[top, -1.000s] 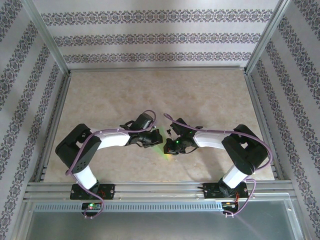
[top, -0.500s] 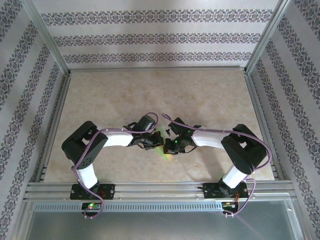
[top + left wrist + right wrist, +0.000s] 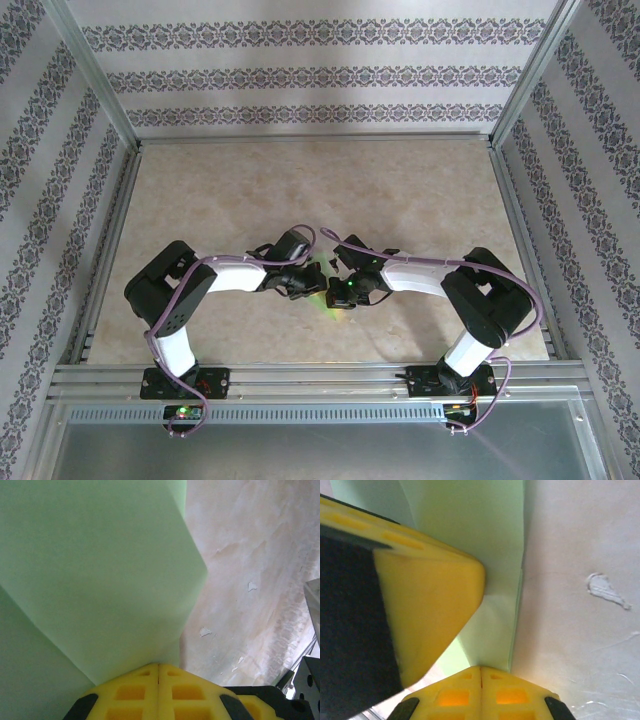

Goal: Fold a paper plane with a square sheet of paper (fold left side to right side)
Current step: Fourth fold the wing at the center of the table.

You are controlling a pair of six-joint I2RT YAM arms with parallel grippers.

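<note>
Top view: my left gripper (image 3: pixel 302 283) and right gripper (image 3: pixel 343 287) meet nose to nose over the table (image 3: pixel 420 190), nearer its near edge than its far one. The square sheet of paper (image 3: pixel 323 280) sits between them, mostly hidden. Grippers are almost touching, so a bump between them is one risk. Left wrist: my left fingers (image 3: pixel 140 680) are pressed together with the sheet pinched in the seam, and the paper rises and bows away from the tips. If I carry it across unevenly, the crease probably lands skewed, or the thin paper slides out. Right wrist: my right fingers (image 3: pixel 505 680) are closed too, nipping the sheet's edge right at the tips, with the left gripper's yellow finger just beside. That bite looks shallow to me. A tug from the left side could pull the edge free or tear it, and then the edges won't line up.
</note>
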